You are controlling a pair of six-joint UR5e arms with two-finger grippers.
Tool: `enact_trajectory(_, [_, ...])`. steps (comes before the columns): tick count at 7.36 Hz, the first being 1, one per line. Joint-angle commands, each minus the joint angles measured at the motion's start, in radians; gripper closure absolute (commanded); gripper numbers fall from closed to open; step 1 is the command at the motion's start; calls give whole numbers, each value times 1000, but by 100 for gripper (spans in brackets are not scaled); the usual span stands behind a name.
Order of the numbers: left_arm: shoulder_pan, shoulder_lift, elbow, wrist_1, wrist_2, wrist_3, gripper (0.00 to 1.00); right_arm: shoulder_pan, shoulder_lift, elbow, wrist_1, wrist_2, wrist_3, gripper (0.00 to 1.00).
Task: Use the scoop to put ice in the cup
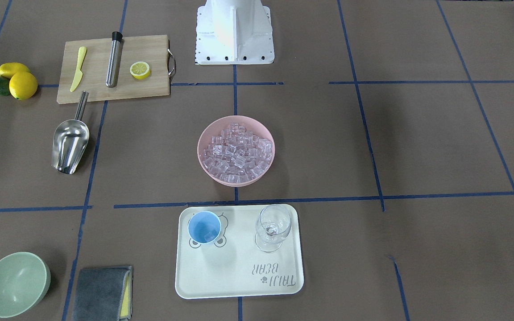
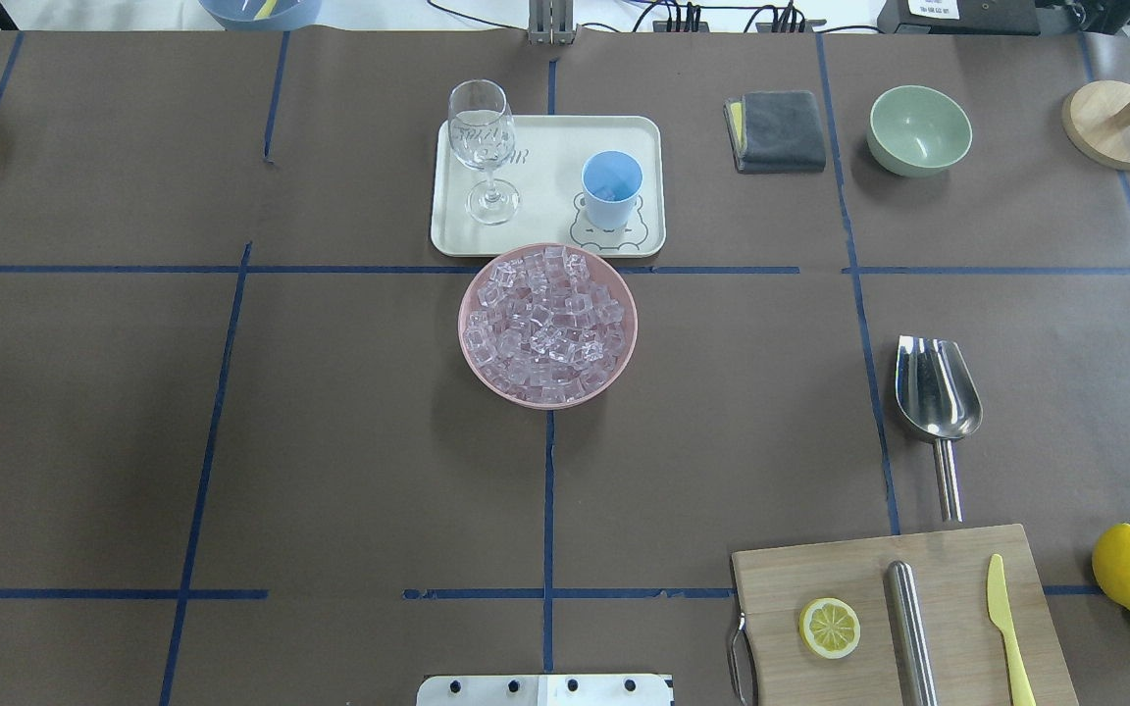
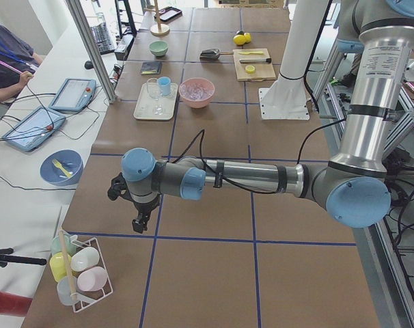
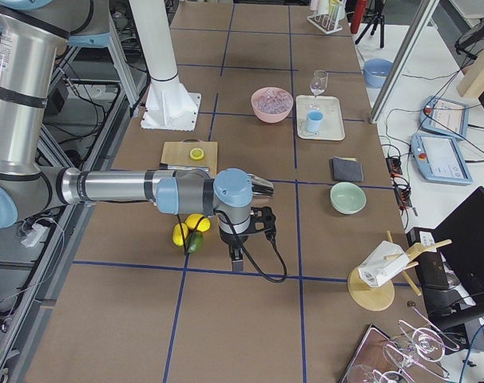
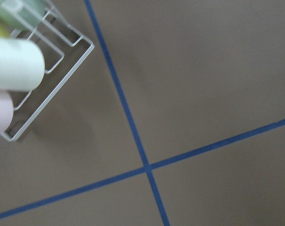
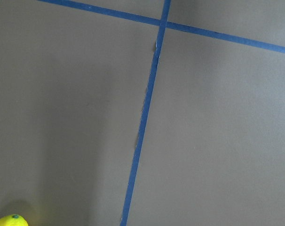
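Observation:
The ice (image 2: 547,324) is a heap of clear cubes in a pink bowl (image 1: 203,156) at the table's middle. Just beyond it, the light-blue cup (image 2: 611,186) stands upright on a cream tray (image 2: 555,235); something glassy shows faintly inside it. The steel scoop (image 2: 938,392) lies alone on the table at the robot's right, handle toward the cutting board. My left gripper (image 3: 135,220) hangs over bare table far off to the left, seen only in the exterior left view. My right gripper (image 4: 236,259) hangs near the lemons, seen only in the exterior right view. I cannot tell whether either is open or shut.
A stemmed glass (image 2: 483,147) shares the tray. The cutting board (image 2: 957,579) holds a half lemon (image 2: 829,628), a steel cylinder (image 2: 908,628) and a yellow knife (image 2: 1006,628). Lemons (image 2: 1129,567), a green bowl (image 2: 918,129) and a grey cloth (image 2: 776,130) lie at the right. A wire rack (image 5: 43,75) sits below the left wrist.

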Motion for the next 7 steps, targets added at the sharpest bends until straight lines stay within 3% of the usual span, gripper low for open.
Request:
enact_trajectory(1, [-27,39,-1,4,-2,-36,0,0,15,-3,2,-1,-6,0])
enact_trajectory(5, [-24,139,-113,-51,12,-40,0,0,34,-2,3,-9,-15,0])
enact_trajectory(7, [-24,139,-116,-50,12,-40,0,0,34,-3,2,-5,-6,0])
